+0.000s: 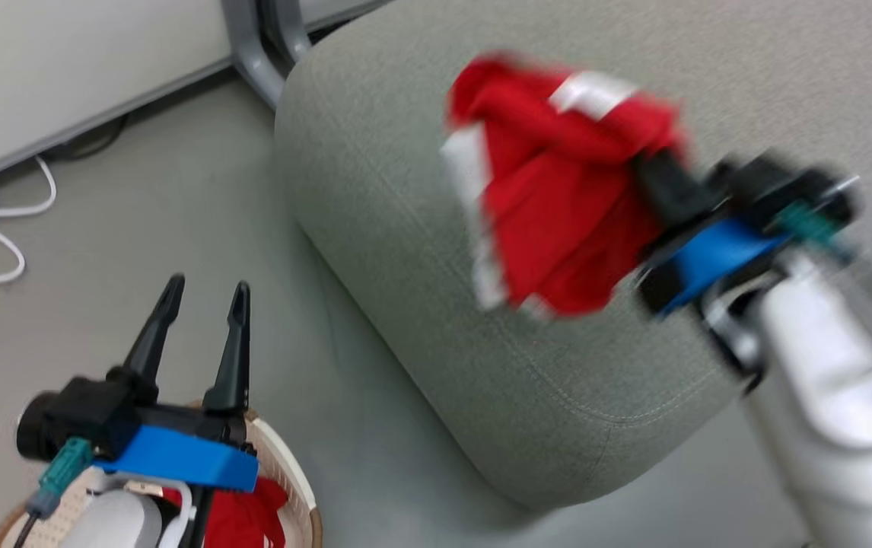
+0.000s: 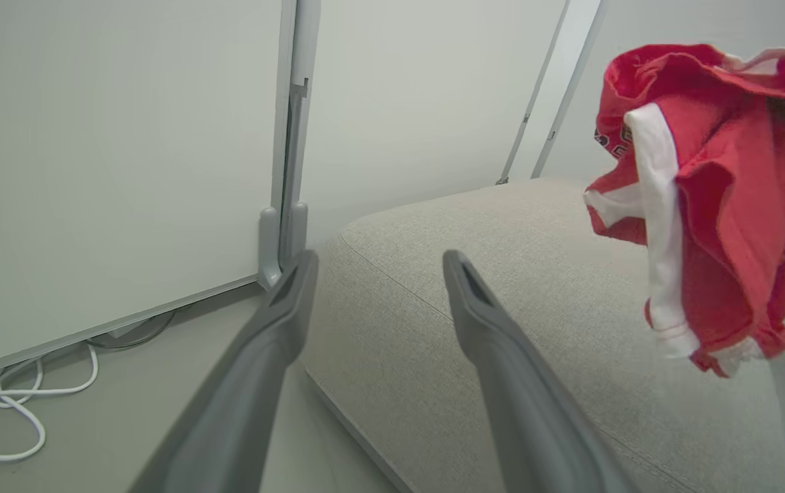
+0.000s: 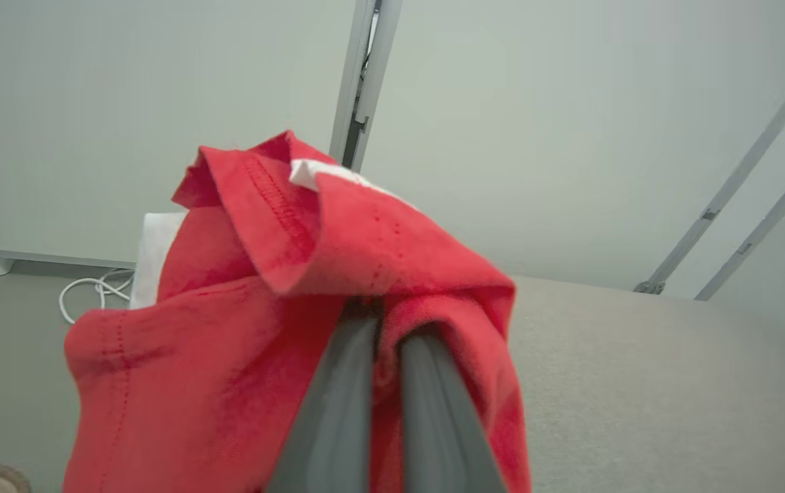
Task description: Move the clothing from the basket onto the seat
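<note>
One garment (image 1: 558,190) hangs pinched in the right gripper (image 1: 657,175) above the seat (image 1: 405,228); left gripper (image 1: 207,288) gapes.

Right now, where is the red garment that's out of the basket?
The red garment hangs at the head view's upper right, pinched in the shut right gripper, in the air above the grey seat.

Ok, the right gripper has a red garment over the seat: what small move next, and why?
Probably lower the right gripper slightly, then open it: it is shut on the red garment, which hangs above the seat without resting on it.
</note>
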